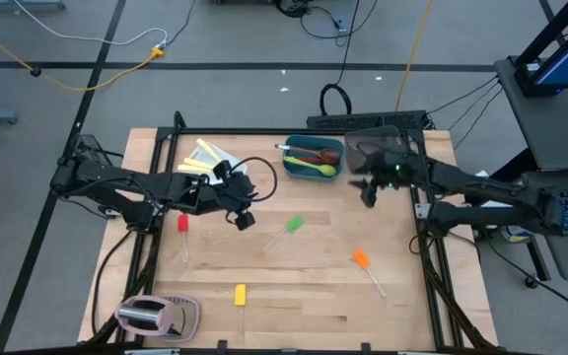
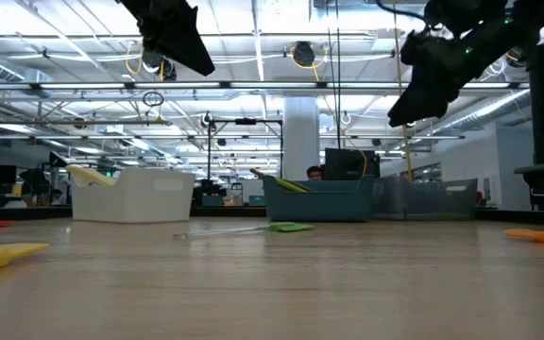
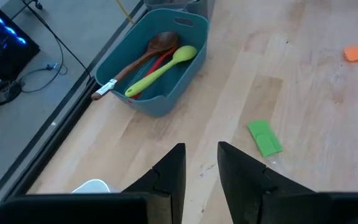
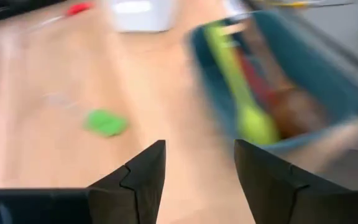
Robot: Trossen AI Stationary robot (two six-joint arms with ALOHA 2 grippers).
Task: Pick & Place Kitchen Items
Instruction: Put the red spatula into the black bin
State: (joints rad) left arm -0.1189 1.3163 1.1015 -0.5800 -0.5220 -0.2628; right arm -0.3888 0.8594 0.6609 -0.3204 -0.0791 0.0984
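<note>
A teal tub [image 1: 299, 148] at the back middle holds a green spoon [image 3: 160, 71], a wooden spoon [image 3: 151, 50] and a red one. On the tabletop lie a green spatula [image 1: 292, 225], an orange spatula [image 1: 361, 258], a yellow spatula [image 1: 240, 293] and a red spatula [image 1: 182, 224]. My left gripper [image 3: 201, 149] hangs above the table left of the green spatula, open by a narrow gap with nothing in it. My right gripper [image 4: 199, 146] hovers open and empty, high beside the teal tub's right end.
A white tub [image 1: 205, 163] with yellow-handled knives stands at the back left. A smoky-grey tub [image 1: 378, 148] sits at the back right under my right arm. A pinkish toaster [image 1: 146, 316] is at the near left corner.
</note>
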